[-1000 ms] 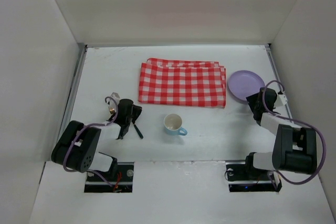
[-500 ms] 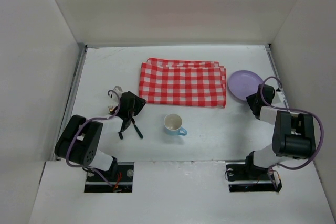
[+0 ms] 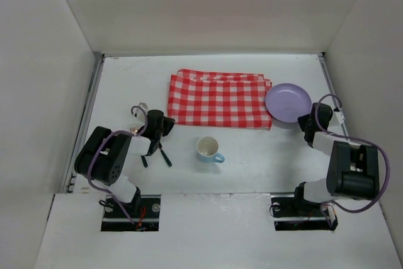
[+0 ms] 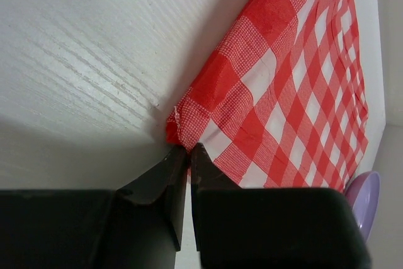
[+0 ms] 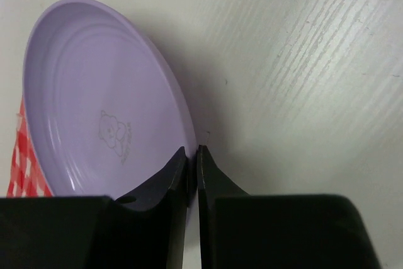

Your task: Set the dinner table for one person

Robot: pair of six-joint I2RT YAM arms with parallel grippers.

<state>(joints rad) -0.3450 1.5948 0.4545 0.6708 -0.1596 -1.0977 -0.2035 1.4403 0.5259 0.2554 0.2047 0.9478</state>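
Note:
On the white dinner table [image 3: 252,155] lies a folded red-and-white checked cloth [image 3: 220,100]. My left gripper [image 3: 165,121] sits low at its near-left corner. In the left wrist view the left gripper [image 4: 189,150] is shut, with the corner of the cloth [image 4: 283,80] pinched at its tips. A lilac plate [image 3: 288,102] lies at the cloth's right edge. My right gripper [image 3: 306,120] is at its near-right rim. In the right wrist view the right gripper [image 5: 192,150] is shut on the rim of the plate [image 5: 94,92].
A pale blue cup [image 3: 208,148] stands in front of the cloth, handle to the right. Two dark utensils [image 3: 165,155] lie partly beneath the left gripper. Metal rails edge the table, and white walls [image 3: 50,92] close it in on three sides.
The left gripper moved up to the cloth's corner, opened, then shut on it. The right gripper shut on the plate's rim, and the plate shifted left against the cloth.

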